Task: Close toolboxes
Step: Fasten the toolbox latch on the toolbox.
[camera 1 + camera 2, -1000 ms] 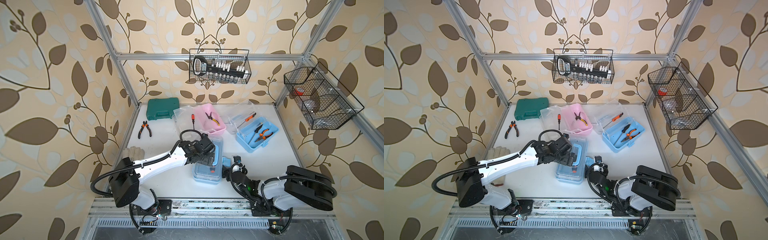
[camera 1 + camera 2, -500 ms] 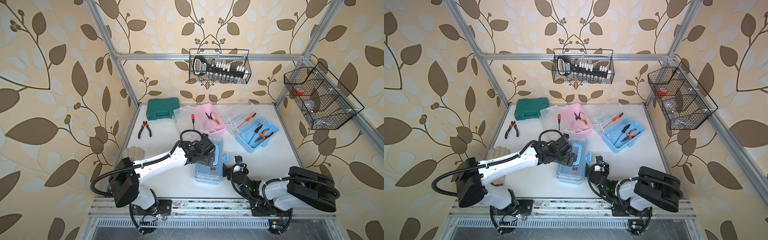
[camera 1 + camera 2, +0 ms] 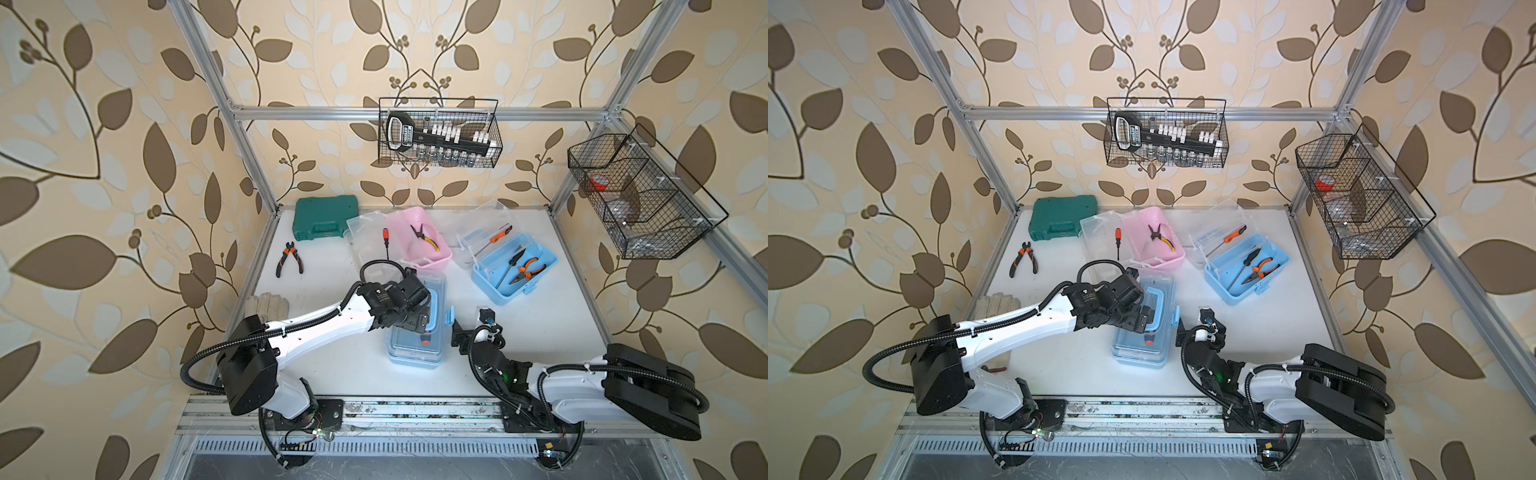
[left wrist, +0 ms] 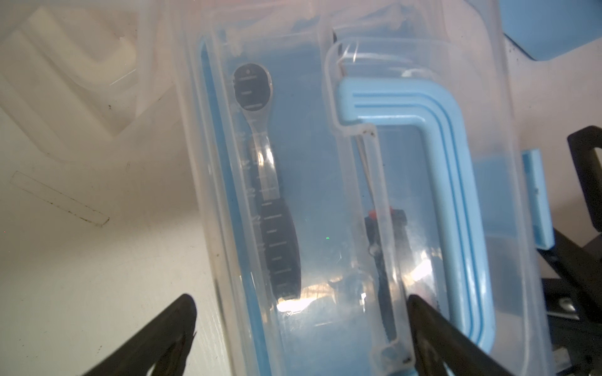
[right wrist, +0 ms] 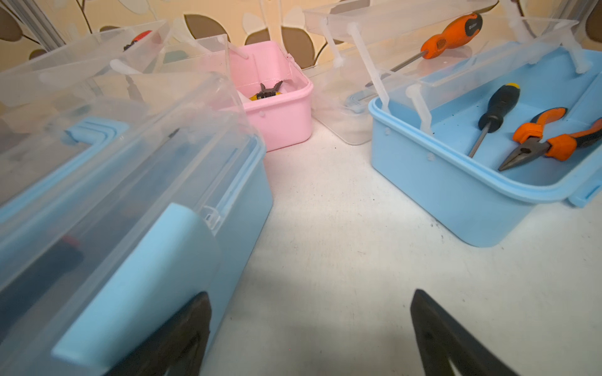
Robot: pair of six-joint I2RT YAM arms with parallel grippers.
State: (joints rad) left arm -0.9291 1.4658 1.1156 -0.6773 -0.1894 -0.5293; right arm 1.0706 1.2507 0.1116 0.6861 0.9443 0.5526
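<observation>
The near light blue toolbox (image 3: pixel 415 353) lies with its clear lid (image 4: pixel 293 162) down and its blue handle (image 4: pixel 456 162) flat. My left gripper (image 3: pixel 415 323) hovers low over that lid, open, holding nothing. My right gripper (image 3: pixel 469 324) is open a little above the table beside this box. One of its fingers (image 5: pixel 182 332) is next to the blue latch flap (image 5: pixel 140 276). The pink toolbox (image 3: pixel 428 249) and the far blue toolbox (image 3: pixel 515 274) stand open at the back, lids tipped back and tools inside.
A dark green case (image 3: pixel 326 218) sits at the back left, with pliers (image 3: pixel 289 259) and gloves (image 3: pixel 270 305) along the left edge. Wire baskets hang on the back wall (image 3: pixel 438 137) and the right wall (image 3: pixel 640 195).
My right gripper has shifted slightly toward the back alongside the near box's latch, and the latch looks more upright. The left arm has stayed over the lid.
</observation>
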